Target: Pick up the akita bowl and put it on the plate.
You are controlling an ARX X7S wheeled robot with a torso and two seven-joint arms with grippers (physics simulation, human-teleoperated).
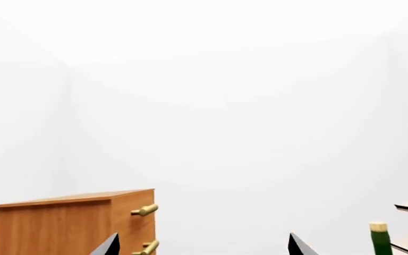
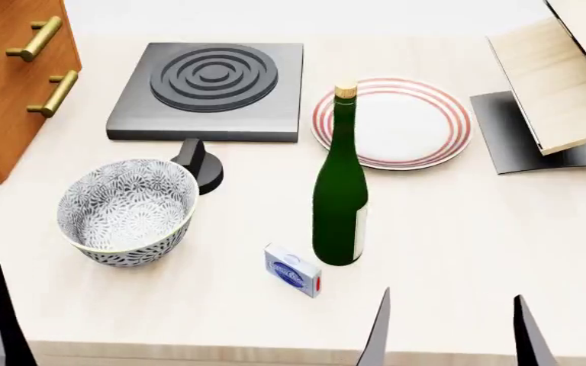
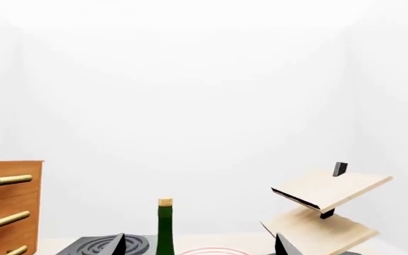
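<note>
Head view: both arms low at the near edge of the table (image 2: pixel 476 229), only fingertips showing.
Left gripper (image 1: pixel 202 245): two dark tips spread wide apart in the left wrist view, nothing between them; in the head view only one tip shows, at the near left corner.
Right gripper (image 2: pixel 451 332): two tips apart, empty, at the near edge right of centre.
Akita bowl (image 2: pixel 127 210): upright on the table toward the near left, free of both grippers; a small black knob (image 2: pixel 199 162) sits just behind its rim.
Plate (image 2: pixel 392 122): toward the far edge, right of centre, bare, just beside the burner (image 2: pixel 210 90).
Obstacle: green wine bottle (image 2: pixel 340 191) stands between bowl and plate, its neck overlapping the plate's left rim in this view.
Other items: small blue box (image 2: pixel 293 270) near the bottle's base; wooden drawer cabinet (image 2: pixel 8 84) at the far left; tilted wooden rack (image 2: pixel 563 76) at the far right.
Risk 1: a direct carry would sweep into the bottle; tall and narrow, it would likely topple onto the plate.
Risk 2: thick curved wall gripped by thin tips; a shallow rim pinch may let it tip or slip.
Risk 3: approaching from the left, the arm could brush the cabinet.
</note>
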